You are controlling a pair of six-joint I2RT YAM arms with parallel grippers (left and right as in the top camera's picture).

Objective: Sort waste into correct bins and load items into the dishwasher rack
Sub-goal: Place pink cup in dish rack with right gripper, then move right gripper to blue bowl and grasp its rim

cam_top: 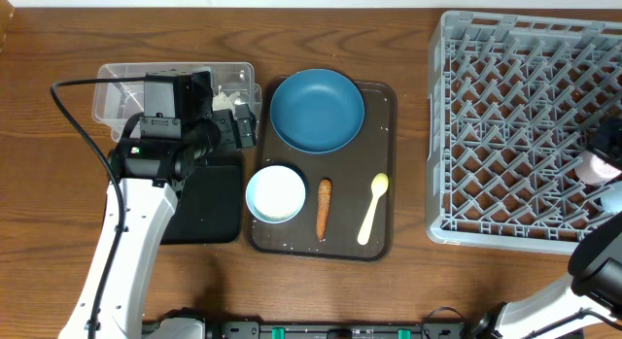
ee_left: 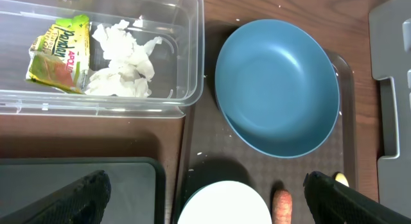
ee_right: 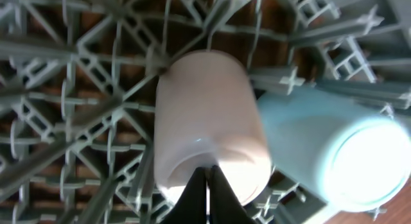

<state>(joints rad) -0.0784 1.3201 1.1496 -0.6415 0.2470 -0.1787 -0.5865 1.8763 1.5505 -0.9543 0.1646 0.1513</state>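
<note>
My left gripper point(ee_left: 205, 203) is open and empty. It hovers by the right end of the clear tub. The clear tub point(ee_left: 186, 51) holds the yellow-green wrapper point(ee_left: 59, 54) and the white tissue point(ee_left: 122, 57). The dark blue bowl point(cam_top: 317, 111), the white bowl point(cam_top: 276, 193), the orange carrot stick point(cam_top: 324, 208) and the yellow spoon point(cam_top: 373, 208) lie on the brown serving tray. My right gripper point(ee_right: 207, 185) is shut and empty at the rim of the pink cup point(ee_right: 205, 115), which is in the grey rack point(cam_top: 515, 135) beside the light blue cup point(ee_right: 334, 153). No rice heap shows.
The brown serving tray point(cam_top: 384, 247) sits between the bins and the rack. The left arm covers part of the clear tub point(cam_top: 117, 86) and the black tray point(cam_top: 209, 208). A few white specks lie on the serving tray. The rack stands at the right edge of the table.
</note>
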